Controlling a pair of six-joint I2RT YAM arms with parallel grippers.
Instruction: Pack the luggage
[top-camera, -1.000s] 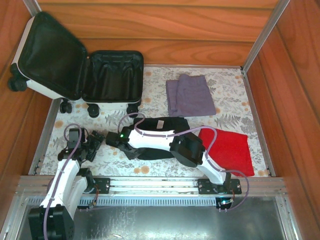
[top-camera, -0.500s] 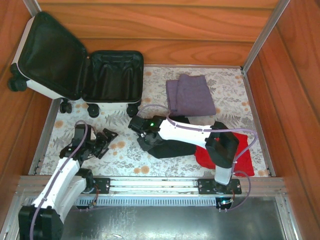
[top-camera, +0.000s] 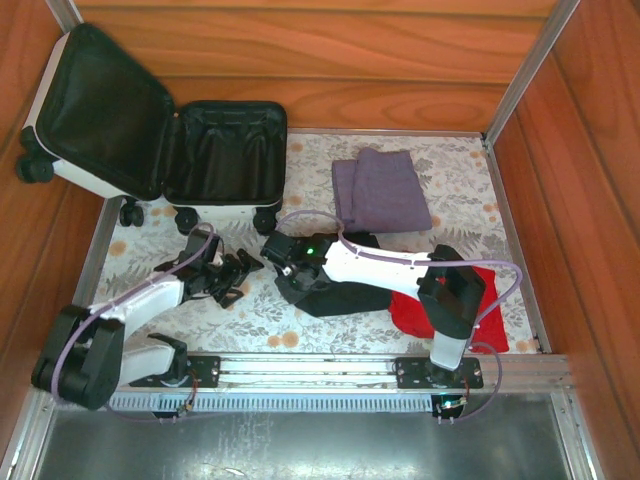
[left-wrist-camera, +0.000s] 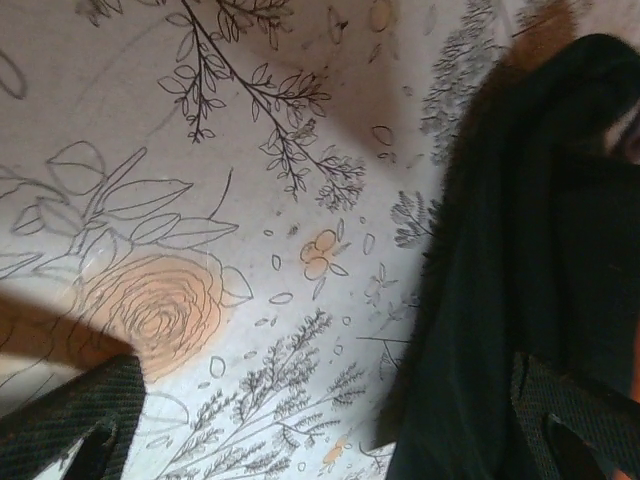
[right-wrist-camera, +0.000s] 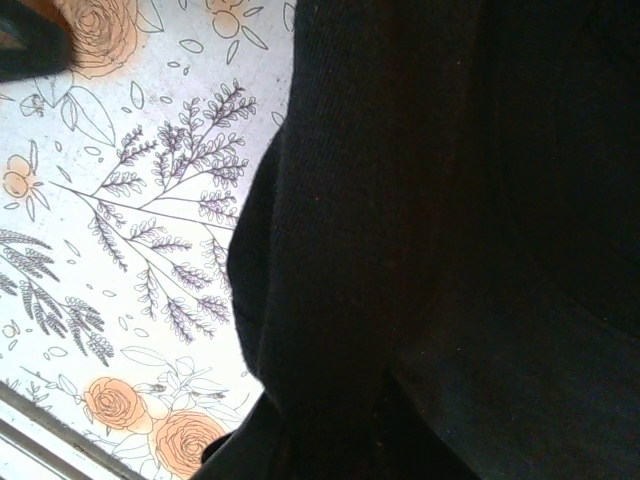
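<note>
Since the earlier frame the left hand (top-camera: 238, 272) has reached forward and right, low over the worktop (top-camera: 460, 190). Its wrist view shows fingers (left-wrist-camera: 75, 420) spread wide, with the black garment (top-camera: 335, 295) just to the right. The right hand (top-camera: 283, 262) rests at that garment's edge, grip unclear. The open suitcase (top-camera: 228, 207) lies beyond the left hand.

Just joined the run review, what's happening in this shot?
Packing is under way. The right claw looks closed on the black garment at mid-table. The left claw sits wide open beside that garment's left edge, holding nothing. The luggage lies open at the far left with nothing inside yet. A folded purple cloth and a red cloth lie on the table.
</note>
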